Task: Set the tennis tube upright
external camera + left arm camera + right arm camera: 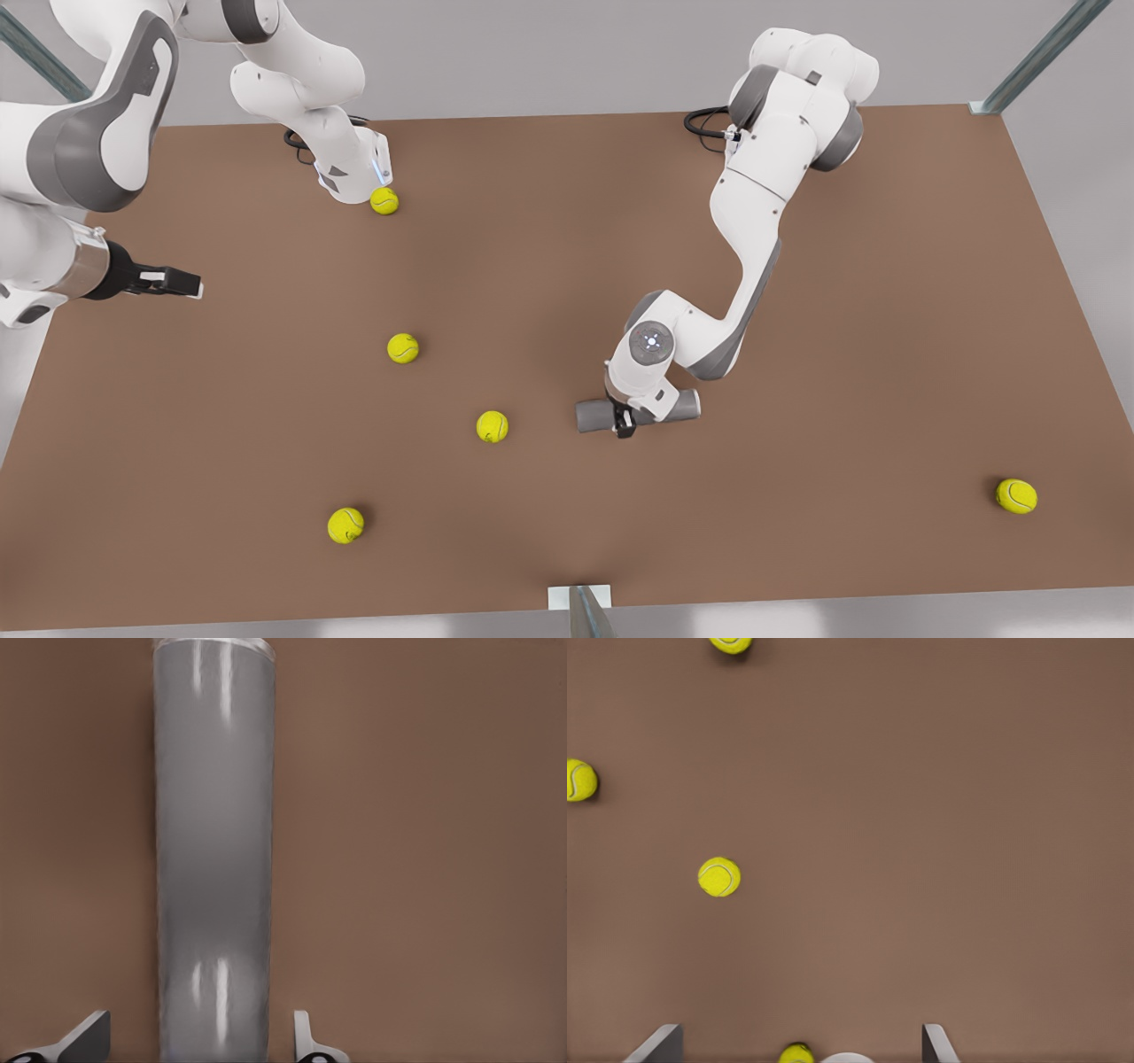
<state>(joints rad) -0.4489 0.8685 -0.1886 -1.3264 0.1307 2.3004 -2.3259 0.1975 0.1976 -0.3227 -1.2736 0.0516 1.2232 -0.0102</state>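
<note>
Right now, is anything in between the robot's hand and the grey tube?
No. The left gripper is already down over the tennis tube, a finger on each side, open, nothing between. The tube lies flat on the table. The right gripper waits far off.

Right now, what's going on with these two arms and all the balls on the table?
The left gripper is down over the grey tube, which lies on its side on the brown table. Its fingers are open on either side of the tube, not yet closed. The right gripper waits open above the table at the front view's left. Five tennis balls lie scattered about, one close to the tube.
</note>
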